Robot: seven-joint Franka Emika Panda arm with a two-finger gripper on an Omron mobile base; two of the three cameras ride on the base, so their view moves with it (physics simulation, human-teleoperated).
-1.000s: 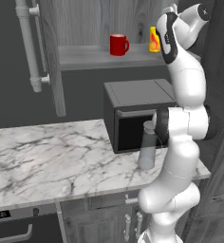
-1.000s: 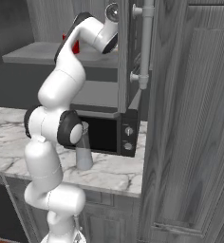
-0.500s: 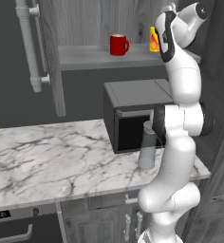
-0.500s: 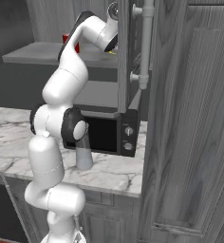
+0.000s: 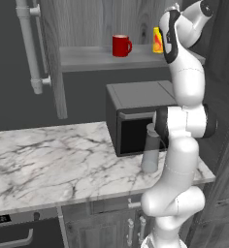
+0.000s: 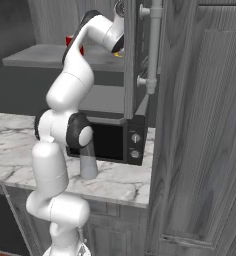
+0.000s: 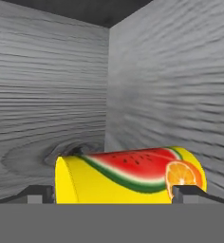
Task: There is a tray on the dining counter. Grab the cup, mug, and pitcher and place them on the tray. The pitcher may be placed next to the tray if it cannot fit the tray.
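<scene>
The arm is reaching high into the open cabinet, and the gripper (image 7: pixel 114 193) has its jaws spread wide with the cup (image 7: pixel 130 175) lying just beyond the two dark fingertips (image 7: pixel 40 193), not yet pinched. In the left base view the cup (image 5: pixel 157 40) stands upright on the cabinet shelf (image 5: pixel 92 57), near the mug (image 5: pixel 120 45), long axis vertical, mouth up. In the hand view it lies sideways across the picture because the hand is rolled. It looks like a small, light, rigid tumbler with smooth, possibly slippery walls and no handle, so the safest hold is probably across its mid-body, jaws square to the sides. The pitcher (image 5: pixel 151 154) waits below on the marble worktop (image 5: pixel 53 160) beside the microwave (image 5: pixel 136 116).
</scene>
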